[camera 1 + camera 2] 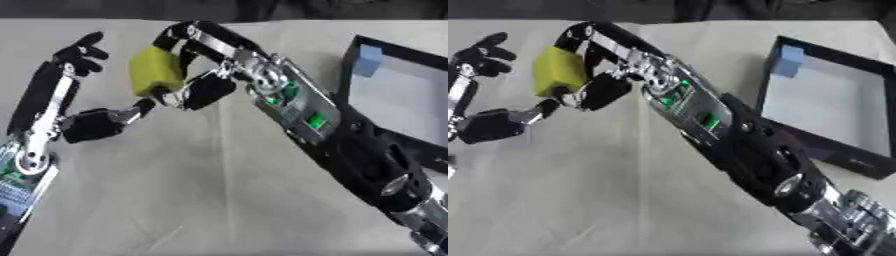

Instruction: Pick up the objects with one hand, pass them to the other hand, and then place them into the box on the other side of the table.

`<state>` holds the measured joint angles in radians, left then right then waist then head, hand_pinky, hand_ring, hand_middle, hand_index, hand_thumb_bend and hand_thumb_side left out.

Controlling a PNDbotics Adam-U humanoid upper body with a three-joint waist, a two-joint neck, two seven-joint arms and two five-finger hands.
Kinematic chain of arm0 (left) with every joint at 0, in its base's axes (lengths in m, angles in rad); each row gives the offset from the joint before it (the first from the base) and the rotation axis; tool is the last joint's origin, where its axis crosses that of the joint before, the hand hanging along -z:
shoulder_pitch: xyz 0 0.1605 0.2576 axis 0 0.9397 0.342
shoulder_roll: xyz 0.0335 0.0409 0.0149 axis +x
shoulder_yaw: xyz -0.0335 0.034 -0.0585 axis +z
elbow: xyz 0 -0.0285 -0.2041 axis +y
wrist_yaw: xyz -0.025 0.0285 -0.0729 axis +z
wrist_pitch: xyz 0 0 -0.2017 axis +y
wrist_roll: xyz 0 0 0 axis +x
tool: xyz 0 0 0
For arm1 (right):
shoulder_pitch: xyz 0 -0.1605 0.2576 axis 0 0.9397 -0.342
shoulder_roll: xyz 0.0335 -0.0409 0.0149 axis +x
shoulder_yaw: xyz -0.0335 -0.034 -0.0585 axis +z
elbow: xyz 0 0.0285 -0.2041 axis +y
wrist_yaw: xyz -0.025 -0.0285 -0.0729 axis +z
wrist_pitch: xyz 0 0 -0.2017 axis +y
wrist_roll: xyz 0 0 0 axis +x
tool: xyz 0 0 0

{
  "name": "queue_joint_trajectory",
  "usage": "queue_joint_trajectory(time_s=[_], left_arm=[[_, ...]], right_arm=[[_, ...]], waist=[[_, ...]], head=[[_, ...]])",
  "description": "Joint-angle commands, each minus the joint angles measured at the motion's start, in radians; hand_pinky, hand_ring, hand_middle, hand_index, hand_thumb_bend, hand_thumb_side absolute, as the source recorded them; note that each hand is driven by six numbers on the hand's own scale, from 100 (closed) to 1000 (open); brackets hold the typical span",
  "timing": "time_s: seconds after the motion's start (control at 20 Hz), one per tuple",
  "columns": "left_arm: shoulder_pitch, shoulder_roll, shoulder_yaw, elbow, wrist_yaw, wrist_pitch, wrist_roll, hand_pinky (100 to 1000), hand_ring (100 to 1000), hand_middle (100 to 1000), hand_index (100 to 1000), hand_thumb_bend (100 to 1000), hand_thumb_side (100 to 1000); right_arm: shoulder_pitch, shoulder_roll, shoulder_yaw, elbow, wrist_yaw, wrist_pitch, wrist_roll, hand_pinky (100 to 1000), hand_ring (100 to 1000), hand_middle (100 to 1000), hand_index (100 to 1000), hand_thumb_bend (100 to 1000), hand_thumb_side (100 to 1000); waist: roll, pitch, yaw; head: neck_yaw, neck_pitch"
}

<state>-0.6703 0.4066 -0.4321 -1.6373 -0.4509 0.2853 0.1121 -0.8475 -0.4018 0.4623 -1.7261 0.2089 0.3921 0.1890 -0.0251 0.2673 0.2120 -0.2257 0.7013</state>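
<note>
Block, yellow and roughly rectangular, sits high over the table inside the right hand, well to the left of the box. It looks about as wide as it is tall in the views, leaning a little, with the lower end tipped toward the left hand. The right hand's fingers arch over the block's top and far side, and its thumb presses in below, so the block is pinched between them. Its right face is hidden behind those fingers, and its exact shape is hard to make out.

Left of the block, the left hand stands open, fingers spread upward and thumb reaching toward the block's lower end; the thumb tip lies just beside the right thumb, though whether it touches the block cannot be told. The left forearm is cut off at the lower corner.

The box lies on the right side of the table, dark-rimmed with a pale floor, and holds a small blue thing in its far left corner. Its right part is cut off in the left eye view.
</note>
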Motion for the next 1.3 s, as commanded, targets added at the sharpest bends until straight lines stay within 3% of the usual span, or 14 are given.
queue_joint_trajectory(time_s=[0.05,0.15,0.25,0.5,0.65,0.85,1.1,1.3], left_arm=[[-0.001,0.036,0.023,-0.011,-0.012,0.012,-0.006,778,727,736,967,650,417],[0.013,0.051,0.031,-0.008,-0.008,0.017,0.000,771,718,726,934,607,390],[0.035,0.072,0.046,-0.008,0.011,0.022,0.018,762,698,705,897,496,360],[0.115,0.145,0.125,-0.046,0.095,0.027,0.117,745,667,651,815,372,380],[0.160,0.192,0.179,-0.072,0.118,0.015,0.167,747,667,651,797,359,385],[0.205,0.241,0.247,-0.098,0.133,0.015,0.230,760,676,660,794,362,396],[0.238,0.270,0.310,-0.118,0.152,0.022,0.287,762,681,678,802,363,404],[0.262,0.289,0.354,-0.122,0.168,0.033,0.331,765,686,685,801,359,395]], right_arm=[[0.000,-0.048,-0.039,-0.038,-0.025,0.014,-0.014,731,488,230,412,279,100],[0.021,-0.076,-0.067,-0.055,-0.049,0.025,-0.033,730,488,234,418,279,100],[0.056,-0.119,-0.113,-0.078,-0.069,0.042,-0.069,729,490,241,426,278,100],[0.199,-0.257,-0.280,-0.092,-0.075,0.085,-0.234,733,499,254,438,276,100],[0.282,-0.318,-0.367,-0.064,-0.054,0.113,-0.322,734,504,261,444,278,100],[0.376,-0.376,-0.465,-0.019,-0.072,0.139,-0.413,733,506,265,446,294,100],[0.448,-0.418,-0.527,0.040,-0.080,0.162,-0.470,732,514,279,454,320,100],[0.500,-0.449,-0.560,0.087,-0.047,0.194,-0.460,732,529,309,473,324,100]], waist=[[0.005,-0.025,-0.002],[0.006,-0.023,-0.004],[0.007,-0.021,-0.006],[0.006,-0.015,-0.014],[0.009,-0.011,-0.017],[0.015,-0.007,-0.021],[0.019,-0.003,-0.025],[0.020,-0.001,-0.026]], head=[[0.004,-0.006],[0.003,-0.007],[0.000,-0.006],[-0.009,-0.010],[-0.024,-0.017],[-0.094,-0.025],[-0.162,-0.029],[-0.180,-0.030]])
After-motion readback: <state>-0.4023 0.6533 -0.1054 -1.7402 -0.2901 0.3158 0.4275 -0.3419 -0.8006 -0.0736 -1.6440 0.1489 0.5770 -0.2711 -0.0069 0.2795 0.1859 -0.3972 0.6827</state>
